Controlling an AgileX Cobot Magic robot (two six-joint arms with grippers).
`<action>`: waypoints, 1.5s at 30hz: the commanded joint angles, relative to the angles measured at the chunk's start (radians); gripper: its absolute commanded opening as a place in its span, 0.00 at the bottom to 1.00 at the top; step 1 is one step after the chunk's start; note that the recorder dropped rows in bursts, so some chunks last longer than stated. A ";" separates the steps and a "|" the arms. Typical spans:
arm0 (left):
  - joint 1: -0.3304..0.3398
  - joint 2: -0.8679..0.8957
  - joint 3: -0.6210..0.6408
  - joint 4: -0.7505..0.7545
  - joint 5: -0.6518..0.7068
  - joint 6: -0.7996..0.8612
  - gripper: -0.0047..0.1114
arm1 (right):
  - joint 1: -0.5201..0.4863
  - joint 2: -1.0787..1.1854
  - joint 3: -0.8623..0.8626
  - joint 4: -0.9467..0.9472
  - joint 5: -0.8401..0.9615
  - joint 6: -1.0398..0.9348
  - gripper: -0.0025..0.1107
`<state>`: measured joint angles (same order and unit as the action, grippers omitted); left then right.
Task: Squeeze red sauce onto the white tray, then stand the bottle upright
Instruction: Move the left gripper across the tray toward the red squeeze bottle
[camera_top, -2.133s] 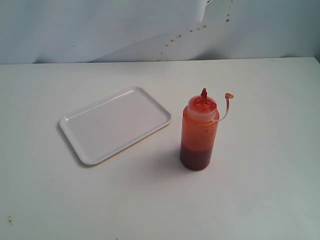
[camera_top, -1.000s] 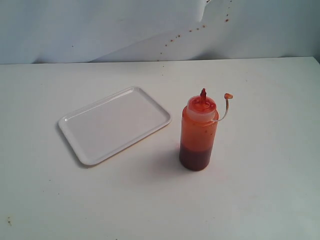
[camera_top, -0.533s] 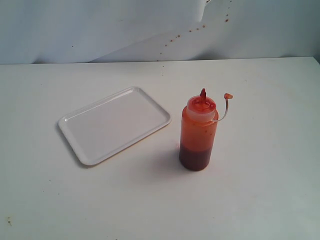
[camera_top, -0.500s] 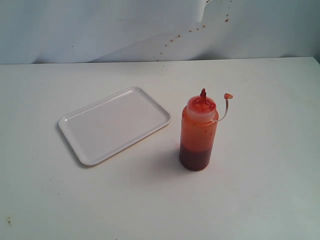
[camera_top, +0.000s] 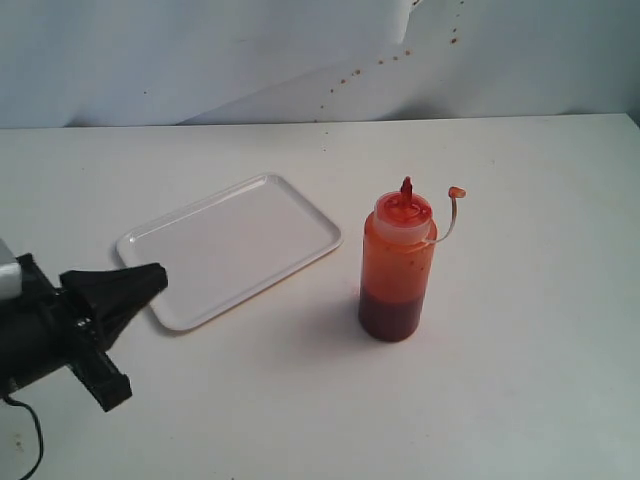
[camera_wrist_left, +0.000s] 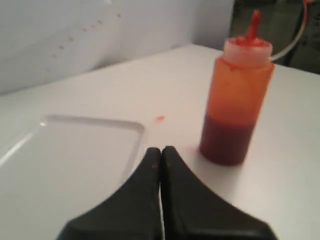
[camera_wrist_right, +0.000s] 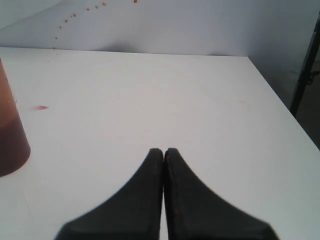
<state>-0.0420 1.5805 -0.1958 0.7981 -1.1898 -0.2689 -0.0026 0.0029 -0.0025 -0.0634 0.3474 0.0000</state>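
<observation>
"Which step is in hand?"

"The first approach, it is judged. The bottle (camera_top: 398, 265) is stood upright on the table (camera_top: 520, 390), untouched, just beside the tray (camera_top: 230, 245). No sauce is seen on the tray."

"And the pincers?"

"Both are closed on nothing: the left pincer (camera_top: 160, 276) by the tray, the right pincer (camera_wrist_right: 164, 152) near the bottle. One must be opened and brought round the bottle."

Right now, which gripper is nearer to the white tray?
Left. The left gripper hangs at the edge of the white tray. The right gripper is outside the exterior view, and its camera shows only the bottle, no tray.
</observation>
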 joint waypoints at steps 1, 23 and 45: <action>0.003 0.173 -0.086 0.105 -0.031 0.013 0.04 | -0.008 -0.003 0.003 -0.011 -0.006 0.000 0.02; 0.003 0.477 -0.441 0.347 -0.031 0.017 0.04 | -0.008 -0.003 0.003 -0.011 -0.006 0.000 0.02; -0.199 0.693 -0.806 0.540 -0.031 0.012 0.04 | -0.008 -0.003 0.003 -0.011 -0.006 0.000 0.02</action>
<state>-0.2179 2.2713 -0.9797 1.3447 -1.2061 -0.2576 -0.0026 0.0029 -0.0025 -0.0634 0.3474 0.0000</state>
